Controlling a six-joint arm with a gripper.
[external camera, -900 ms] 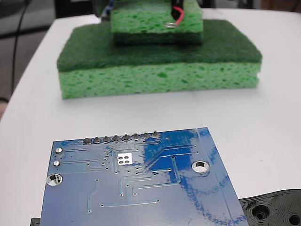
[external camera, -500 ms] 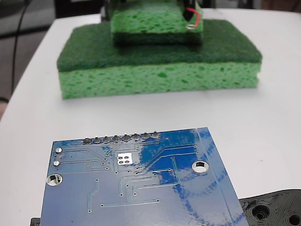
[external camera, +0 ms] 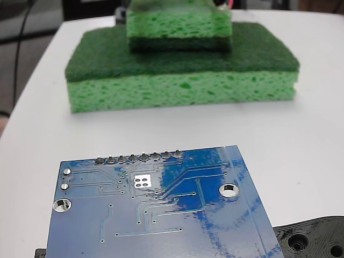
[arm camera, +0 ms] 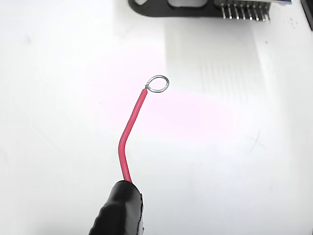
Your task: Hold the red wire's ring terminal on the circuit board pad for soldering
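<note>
The red wire [arm camera: 131, 127] is carried by its black sleeve [arm camera: 120, 210] over bare table, ring terminal [arm camera: 158, 83] well short of the circuit board [external camera: 161, 209], whose pad [external camera: 142, 181] should be approached slowly (jaw state cannot be told).

Bright, even light. The circuit board [external camera: 156, 209] shows glossy glare on its near right part; the sponges [external camera: 180, 70] behind it are soft-focused. In the wrist view the worktop [arm camera: 234, 147] is washed out.
</note>
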